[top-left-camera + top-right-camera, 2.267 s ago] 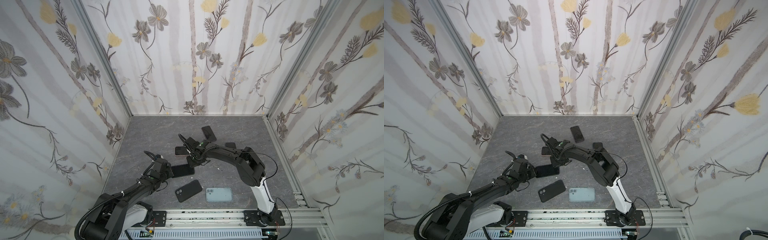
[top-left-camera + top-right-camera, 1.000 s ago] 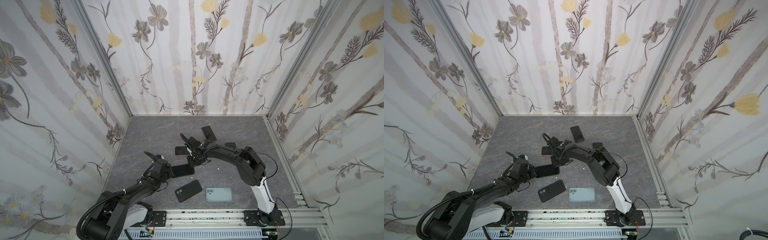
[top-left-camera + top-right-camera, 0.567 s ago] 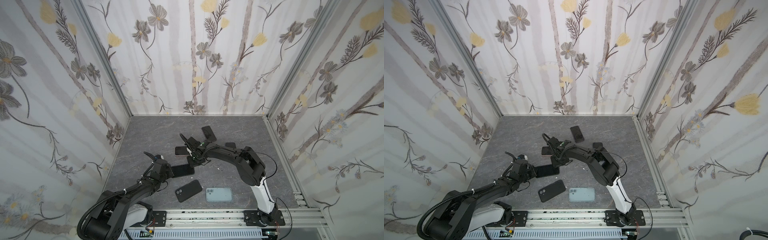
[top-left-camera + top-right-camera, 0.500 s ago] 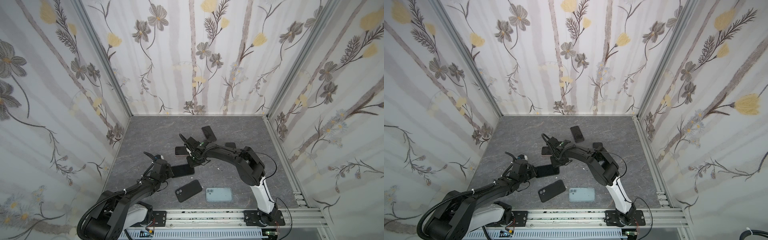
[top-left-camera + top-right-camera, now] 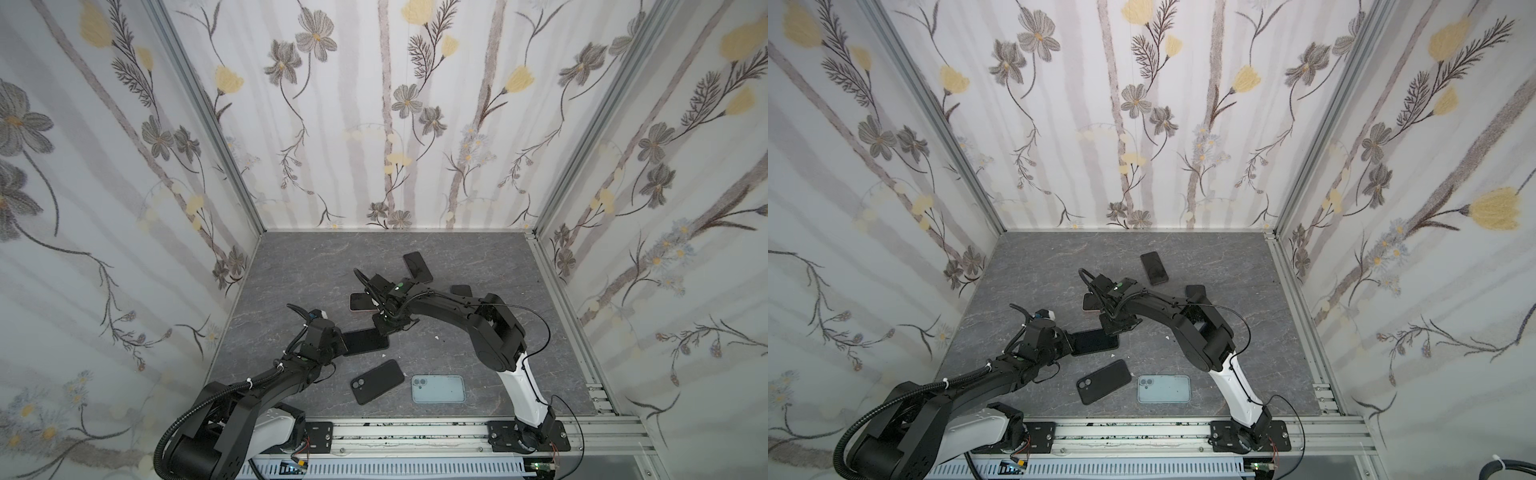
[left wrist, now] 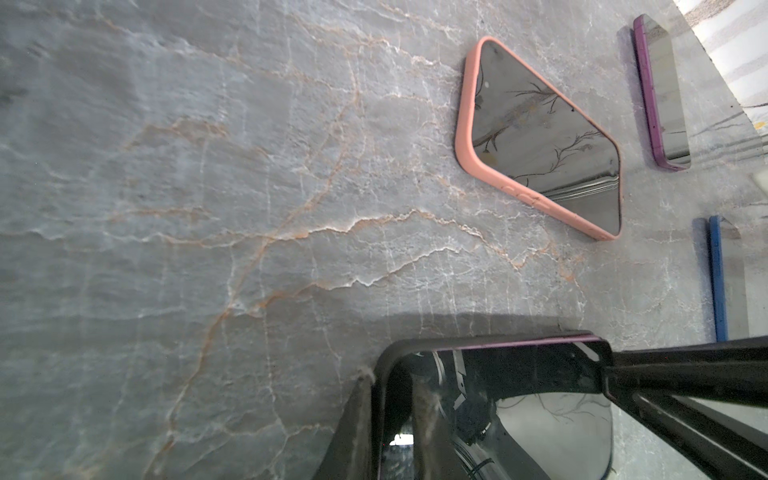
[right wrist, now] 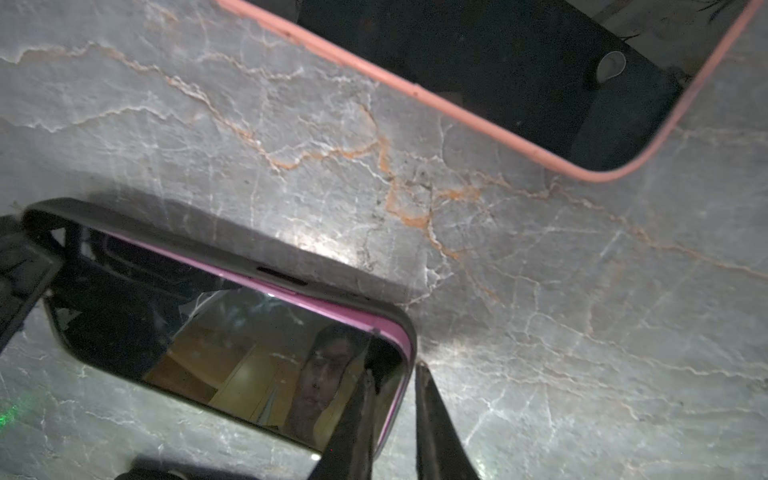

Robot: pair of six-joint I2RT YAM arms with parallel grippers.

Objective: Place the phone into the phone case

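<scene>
While unchanged — left fingers [image 6: 353, 419], right fingers [image 7: 432, 415] astride the phone [image 5: 365, 341] ends.

All views: no text, label, brand mark, number or sign is showing clearly enough to be read on any surface.
</scene>
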